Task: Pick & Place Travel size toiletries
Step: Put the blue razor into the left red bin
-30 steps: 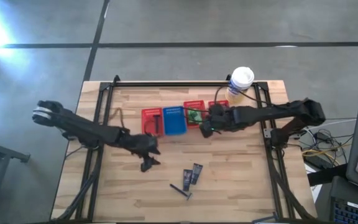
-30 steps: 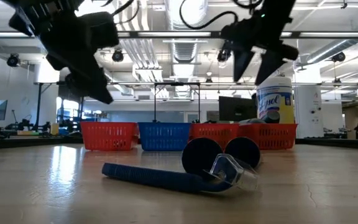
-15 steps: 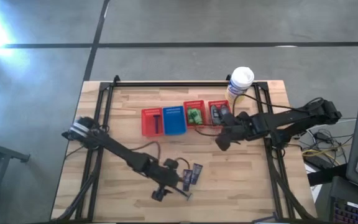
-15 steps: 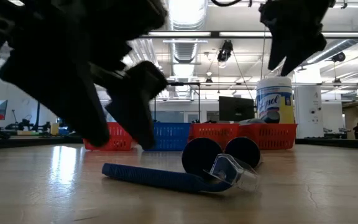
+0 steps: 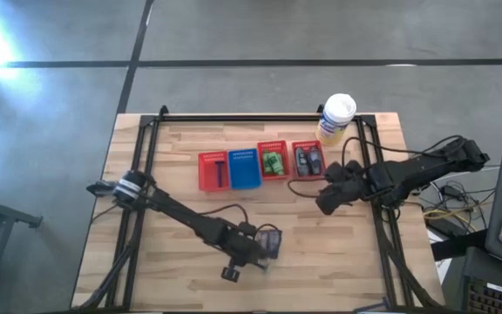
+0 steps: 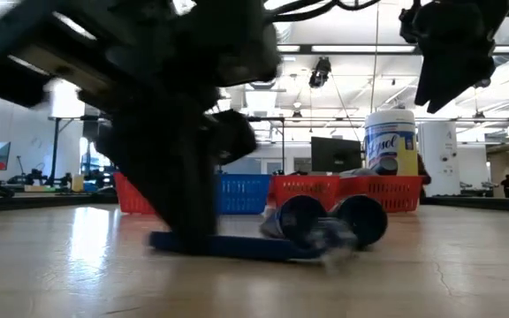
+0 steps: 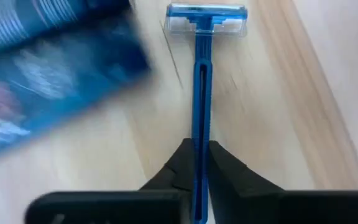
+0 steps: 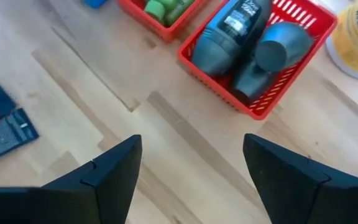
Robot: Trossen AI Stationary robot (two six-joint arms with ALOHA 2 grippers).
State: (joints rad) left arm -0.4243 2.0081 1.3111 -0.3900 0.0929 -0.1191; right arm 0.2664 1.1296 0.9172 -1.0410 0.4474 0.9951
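A blue razor (image 7: 199,93) lies on the table near its front edge, head (image 7: 207,17) pointing away from my left gripper (image 7: 197,146), which is shut on its handle. Two dark flat tubes (image 5: 271,240) lie right beside it, their round caps (image 6: 303,221) facing the low view. Grey bottles (image 8: 241,37) lie in a red basket (image 8: 303,37), green bottles (image 5: 274,162) in the red basket next to it. My right gripper (image 8: 191,168) hangs open above bare wood, in front of the grey bottles' basket, holding nothing. My left gripper pinches the razor's handle (image 7: 197,163) between its two fingers, at the end away from the head. The fingers come slanting down from above, and the handle runs out forward between them. The razor lies flat on the table (image 6: 237,247).
A row of baskets stands toward the table's back: red (image 5: 213,170), blue (image 5: 245,167), then the two red ones with bottles. A white-lidded yellow canister (image 5: 338,118) stands at the back right. Bare wood lies left of my left arm and along the front right.
My left gripper has swung from in front of the left red basket toward the near edge and the right, come down at the razor and shut on its handle. My right gripper has drawn back from the baskets toward the right and near edges.
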